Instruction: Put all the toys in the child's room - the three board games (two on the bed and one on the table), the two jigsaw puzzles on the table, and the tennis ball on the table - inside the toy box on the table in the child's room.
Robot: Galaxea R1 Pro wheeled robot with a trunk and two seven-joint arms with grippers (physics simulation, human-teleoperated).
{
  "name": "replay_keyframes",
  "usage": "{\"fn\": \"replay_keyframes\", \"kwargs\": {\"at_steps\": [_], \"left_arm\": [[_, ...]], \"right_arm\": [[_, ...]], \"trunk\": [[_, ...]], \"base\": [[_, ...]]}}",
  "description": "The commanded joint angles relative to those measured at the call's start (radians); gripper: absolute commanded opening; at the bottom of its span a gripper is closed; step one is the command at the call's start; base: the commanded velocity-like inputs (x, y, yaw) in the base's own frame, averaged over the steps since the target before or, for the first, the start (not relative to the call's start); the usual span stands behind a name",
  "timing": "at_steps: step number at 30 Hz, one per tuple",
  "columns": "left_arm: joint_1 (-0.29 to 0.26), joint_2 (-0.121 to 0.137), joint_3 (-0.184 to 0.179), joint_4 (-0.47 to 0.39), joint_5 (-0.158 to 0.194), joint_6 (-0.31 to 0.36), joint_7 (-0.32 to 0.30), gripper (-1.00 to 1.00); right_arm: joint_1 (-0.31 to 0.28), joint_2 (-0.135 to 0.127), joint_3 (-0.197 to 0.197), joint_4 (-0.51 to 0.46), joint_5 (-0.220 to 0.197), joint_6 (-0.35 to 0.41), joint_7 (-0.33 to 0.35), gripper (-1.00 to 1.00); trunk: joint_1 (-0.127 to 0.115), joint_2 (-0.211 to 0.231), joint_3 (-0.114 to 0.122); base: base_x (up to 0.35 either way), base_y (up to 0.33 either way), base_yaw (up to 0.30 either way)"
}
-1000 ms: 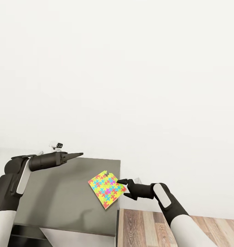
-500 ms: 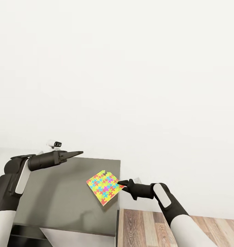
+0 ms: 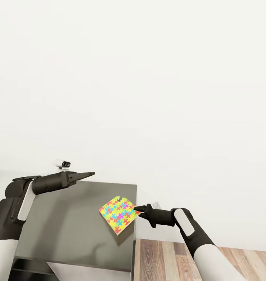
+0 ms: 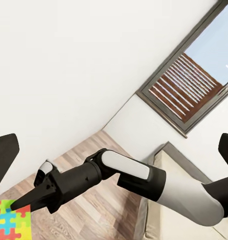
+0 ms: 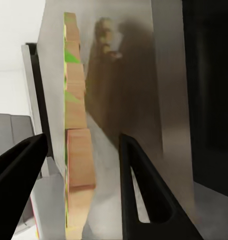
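A colourful jigsaw puzzle (image 3: 118,213) hangs tilted just above the right end of the grey table (image 3: 70,222), and its shadow lies on the tabletop below. My right gripper (image 3: 136,209) is shut on the puzzle's right corner. In the right wrist view the puzzle (image 5: 76,150) stands edge-on between the two dark fingers (image 5: 139,190). My left gripper (image 3: 90,175) hovers over the table's back left part, pointing toward the puzzle. Its fingers (image 4: 3,160) are spread wide apart with nothing between them. The left wrist view catches the puzzle's corner (image 4: 8,225) at my right gripper's tip (image 4: 16,204).
A plain white wall rises right behind the table. Wooden floor (image 3: 168,257) lies to the right of the table's edge. In the left wrist view a window with slatted blinds (image 4: 194,85) sits in the far wall.
My right gripper has closed on the puzzle's corner and raised it off the tabletop, tilted, with a shadow now showing beneath. The left arm has stayed put.
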Motion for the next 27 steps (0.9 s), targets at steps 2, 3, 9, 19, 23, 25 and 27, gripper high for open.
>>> {"fn": "replay_keyframes", "kwargs": {"at_steps": [2, 3, 9, 19, 23, 25, 27], "left_arm": [[-0.001, 0.002, 0.001, 0.0, 0.002, 0.01, -0.002, 1.0], [-0.001, 0.004, 0.002, 0.0, 0.002, 0.01, -0.002, 1.0], [0.006, 0.014, 0.003, 0.0, -0.001, 0.01, -0.002, 1.0], [0.074, 0.076, 0.002, 0.002, 0.003, 0.01, -0.005, 1.0], [0.081, 0.08, 0.004, 0.004, 0.002, 0.01, -0.005, 1.0], [0.082, 0.086, 0.004, 0.004, 0.003, 0.01, -0.005, 1.0], [0.082, 0.094, 0.004, 0.004, 0.003, 0.01, -0.005, 1.0]], "right_arm": [[-0.001, 0.0, -0.002, 0.0, 0.012, 0.003, 0.007, -1.0], [-0.001, 0.0, -0.002, 0.0, 0.012, 0.003, 0.007, -1.0], [-0.001, -0.001, -0.002, 0.0, 0.012, 0.003, 0.007, -1.0], [-0.001, 0.001, -0.002, -0.007, 0.013, 0.002, 0.007, -1.0], [-0.001, 0.002, -0.002, -0.009, 0.013, 0.0, 0.007, -1.0], [-0.001, 0.001, -0.002, -0.011, 0.014, -0.001, 0.007, -1.0], [-0.001, -0.003, -0.002, -0.014, 0.015, -0.001, 0.007, -1.0]], "trunk": [[-0.008, 0.014, 0.005], [-0.012, 0.021, 0.008], [-0.019, 0.035, 0.015], [-0.054, 0.098, 0.043], [-0.069, 0.126, 0.055], [-0.077, 0.14, 0.062], [-0.084, 0.154, 0.068]], "base": [[0.0, 0.0, 0.0], [0.0, 0.0, 0.0], [0.0, 0.0, 0.0], [0.0, 0.0, 0.0], [0.0, 0.0, 0.0], [0.0, 0.0, 0.0], [-0.084, 0.0, 0.0]]}}
